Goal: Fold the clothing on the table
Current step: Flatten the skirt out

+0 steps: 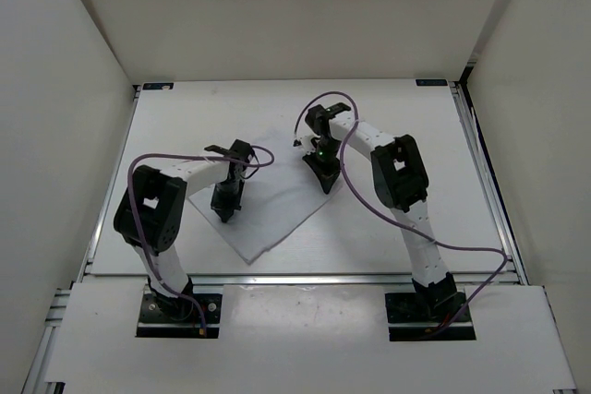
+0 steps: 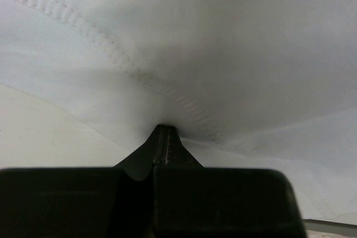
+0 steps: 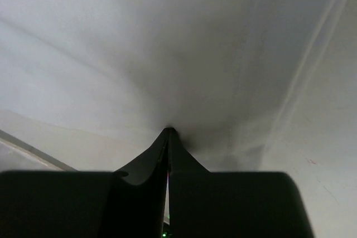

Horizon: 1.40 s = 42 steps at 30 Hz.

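The clothing (image 1: 277,202) lies as a skewed white sheet mid-table (image 1: 416,126), between the arms. The left gripper (image 1: 224,213) stands tip-down on its left part, jaws clamped on fabric beside a stitched hem (image 2: 111,54). The right gripper (image 1: 327,187), jaws together, meets its right edge and seems to pinch fabric there.
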Each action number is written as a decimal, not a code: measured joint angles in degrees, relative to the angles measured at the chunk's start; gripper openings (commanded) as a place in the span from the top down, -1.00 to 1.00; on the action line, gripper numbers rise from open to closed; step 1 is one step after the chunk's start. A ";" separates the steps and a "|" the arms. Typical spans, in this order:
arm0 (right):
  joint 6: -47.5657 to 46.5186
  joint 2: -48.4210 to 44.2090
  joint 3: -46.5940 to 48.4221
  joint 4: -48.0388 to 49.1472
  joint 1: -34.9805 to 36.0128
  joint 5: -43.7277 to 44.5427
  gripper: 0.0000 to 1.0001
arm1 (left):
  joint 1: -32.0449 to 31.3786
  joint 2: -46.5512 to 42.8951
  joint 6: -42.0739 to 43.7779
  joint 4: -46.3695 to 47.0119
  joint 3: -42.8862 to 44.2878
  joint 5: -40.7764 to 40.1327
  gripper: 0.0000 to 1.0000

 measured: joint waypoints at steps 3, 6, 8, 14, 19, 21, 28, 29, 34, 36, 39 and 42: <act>0.70 0.00 0.63 0.11 0.63 2.34 1.00 | -0.79 -0.09 0.17 -0.11 -0.20 0.28 1.00; 0.66 0.52 2.49 1.05 0.55 4.92 1.00 | -2.40 0.17 0.07 -1.05 0.15 2.34 1.00; 0.46 1.88 5.40 1.22 0.02 6.32 1.00 | -4.63 0.96 0.00 -2.03 1.16 4.68 1.00; -0.90 7.50 17.25 2.99 -3.82 8.11 1.00 | -13.57 5.16 -0.42 -1.95 7.15 15.93 1.00; -1.66 9.35 23.89 4.11 -7.15 4.59 0.66 | -17.53 7.15 -0.98 1.42 11.58 21.79 0.26; -2.43 9.14 26.29 3.78 -8.15 1.18 0.47 | -16.81 6.93 -1.07 1.81 13.68 21.68 -0.96; -3.93 -4.55 16.61 2.54 -10.62 -12.63 0.52 | -8.46 -5.44 0.33 7.74 14.78 16.04 -0.98; -4.33 -7.80 13.18 2.29 -10.93 -14.23 0.51 | -6.88 -8.68 0.63 9.40 13.46 15.63 -0.97; -8.33 -27.04 -14.58 6.86 -12.13 -18.51 0.12 | 5.55 -27.67 1.18 17.53 -0.04 17.11 -0.98; -9.11 -34.32 -27.02 10.14 -11.39 -16.33 -0.32 | 10.27 -31.61 1.33 17.55 -3.67 16.87 -0.98; -7.08 -47.23 -45.03 21.24 -6.21 -9.01 -0.98 | 11.34 -32.41 2.34 17.16 -6.03 16.79 -0.96; -4.70 -56.54 -51.82 28.72 -0.26 -8.09 -0.98 | 11.23 -33.29 2.54 17.18 -10.21 17.88 -0.97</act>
